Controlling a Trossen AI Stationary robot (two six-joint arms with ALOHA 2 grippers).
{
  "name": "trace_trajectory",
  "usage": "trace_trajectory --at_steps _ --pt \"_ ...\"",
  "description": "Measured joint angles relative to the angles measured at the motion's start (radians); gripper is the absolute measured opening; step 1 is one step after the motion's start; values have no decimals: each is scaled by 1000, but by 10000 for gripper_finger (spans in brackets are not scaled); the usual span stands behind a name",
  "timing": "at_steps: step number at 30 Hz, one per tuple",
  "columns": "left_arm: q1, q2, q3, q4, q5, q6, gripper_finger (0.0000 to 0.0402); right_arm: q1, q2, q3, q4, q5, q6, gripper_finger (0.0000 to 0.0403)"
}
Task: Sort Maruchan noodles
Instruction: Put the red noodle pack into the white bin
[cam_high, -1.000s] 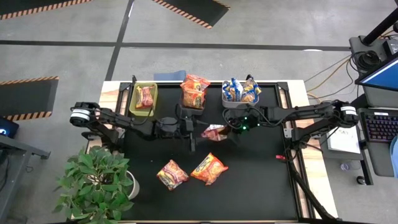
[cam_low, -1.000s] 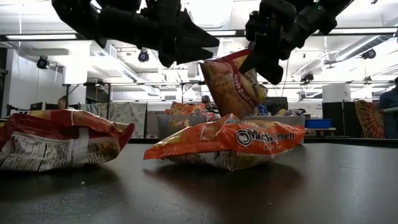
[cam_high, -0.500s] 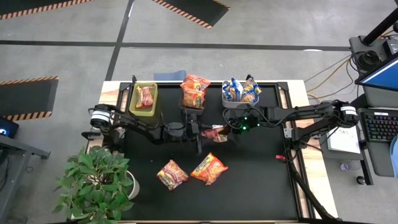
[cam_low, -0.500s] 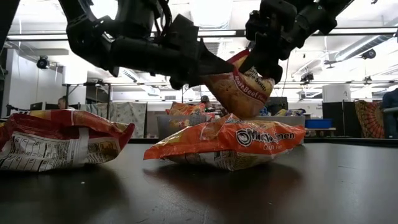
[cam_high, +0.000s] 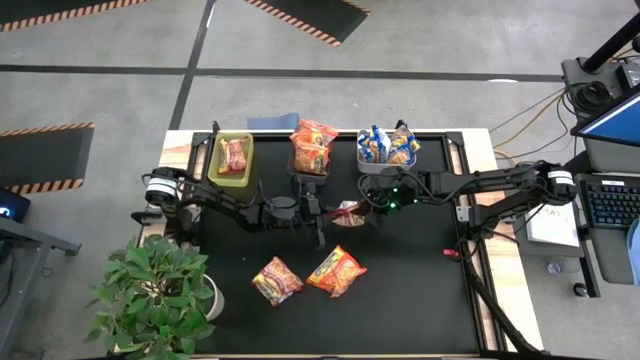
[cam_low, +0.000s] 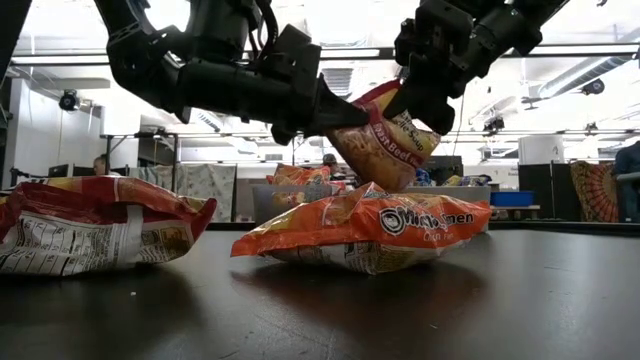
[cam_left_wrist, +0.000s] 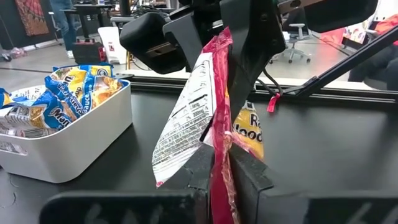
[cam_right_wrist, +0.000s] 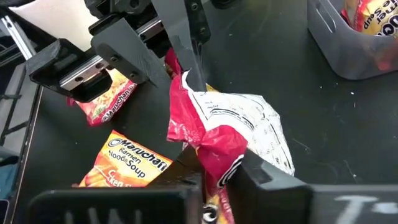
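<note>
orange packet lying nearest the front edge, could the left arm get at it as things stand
Probably not yet: the left gripper is shut on the red packet that the right gripper also pinches. The orange packet itself lies uncovered on the table.

Black desk (cam_high: 400, 300) with three bins along its far edge, green (cam_high: 230, 160), dark grey (cam_high: 309, 165) and white (cam_high: 388, 160), plus a leafy potted plant (cam_high: 155, 295) at the near left corner and a keyboard (cam_high: 610, 205) off to the right.
</note>
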Motion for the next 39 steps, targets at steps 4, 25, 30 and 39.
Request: trace_trajectory --at_steps 4,25,30,39 --pt "0 -6 0 -3 -3 7 8 -3 -7 1 -2 10 0 87" --pt "-5 -478 0 -824 -434 -19 0 -78 -218 49 -12 71 -142 235" --pt "-5 -590 0 -996 -589 -54 0 -78 -216 49 -3 99 -170 235" --pt "0 -733 0 -1269 -978 -96 0 -81 -178 49 39 175 -195 233"
